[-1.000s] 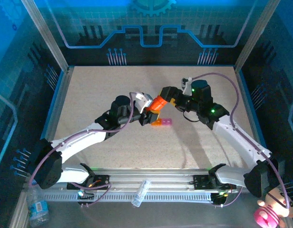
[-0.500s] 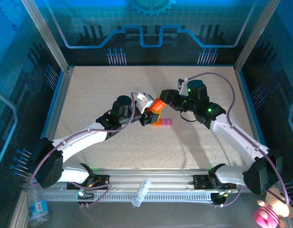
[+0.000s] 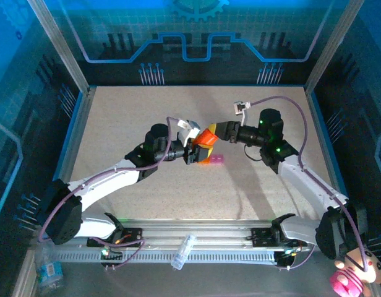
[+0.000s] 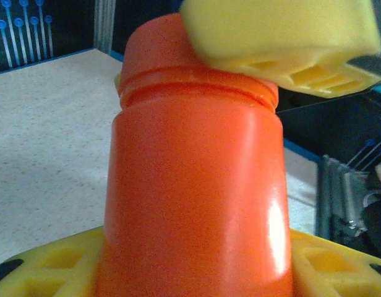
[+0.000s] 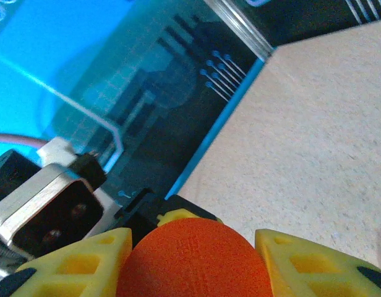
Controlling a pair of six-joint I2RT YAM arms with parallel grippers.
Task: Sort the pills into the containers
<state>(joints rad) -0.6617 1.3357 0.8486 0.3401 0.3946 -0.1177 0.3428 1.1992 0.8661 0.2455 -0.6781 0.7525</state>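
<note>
While left hand (image 3: 200, 149) and right hand (image 3: 216, 133) clamp the orange bottle (image 3: 206, 137), bare table (image 3: 116, 124) surrounds them — edges distant.

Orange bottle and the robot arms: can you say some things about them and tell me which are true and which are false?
1. The orange bottle lies flat on the table all by itself. False: it is held up between the two end effectors.
2. The left end effector grips the bottle's body between its yellow fingers. True.
3. The right end effector is wide open and far from the bottle. False: its yellow fingers sit on either side of the bottle's round top.
4. The containers sit on the table well below the bottle. True.
5. The containers are blue. False: they look orange and pink.
</note>
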